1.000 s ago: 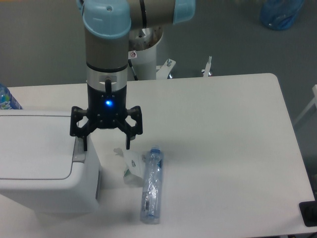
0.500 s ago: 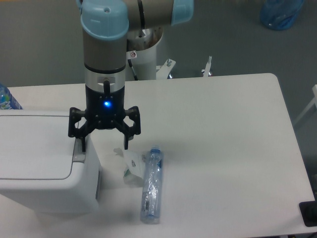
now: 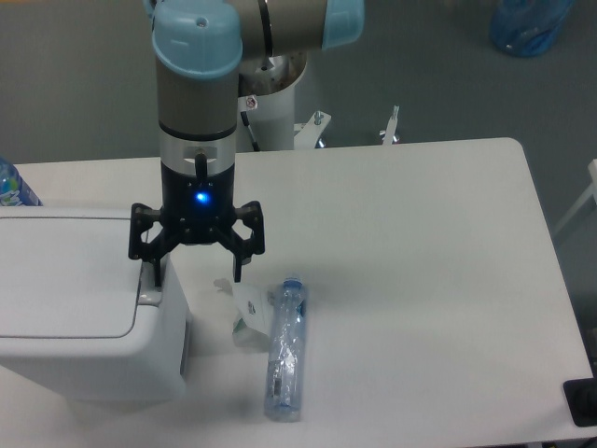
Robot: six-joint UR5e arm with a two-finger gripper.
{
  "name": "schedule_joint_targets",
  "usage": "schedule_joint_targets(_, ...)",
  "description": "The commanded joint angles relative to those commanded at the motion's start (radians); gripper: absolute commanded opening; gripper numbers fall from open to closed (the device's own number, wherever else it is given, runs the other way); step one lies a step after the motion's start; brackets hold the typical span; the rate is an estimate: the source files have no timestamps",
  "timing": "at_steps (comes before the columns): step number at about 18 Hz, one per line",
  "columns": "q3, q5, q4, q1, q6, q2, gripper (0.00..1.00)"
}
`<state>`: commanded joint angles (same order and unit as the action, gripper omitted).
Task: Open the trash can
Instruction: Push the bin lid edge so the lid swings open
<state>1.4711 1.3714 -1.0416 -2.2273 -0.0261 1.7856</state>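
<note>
**Inspector:** Position of the large boxy white plastic trash can (image 3: 79,308)?

**Assistant:** At the table's left edge, flat lid down. Its grey rectangular push-button tab (image 3: 149,287) sits on the right rim.

**Inspector:** Change over the last second?

**Assistant:** The black two-finger gripper (image 3: 196,269), fingers spread wide, has shifted slightly left, then settled. One fingertip (image 3: 157,276) stands over the tab.

**Inspector:** Meaning?

**Assistant:** Alignment looks complete; the press is judged next.
</note>
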Motion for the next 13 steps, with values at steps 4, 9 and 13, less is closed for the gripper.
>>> schedule_joint_targets(4,0.0,0.0,0.0,0.0,0.0,0.0,1.0)
schedule_joint_targets(9,-0.041,0.005,0.002,-0.002,-0.009,-0.002,1.0)
schedule_joint_targets(13,-0.095,0.026,0.008,-0.035,-0.085,-0.006,1.0)
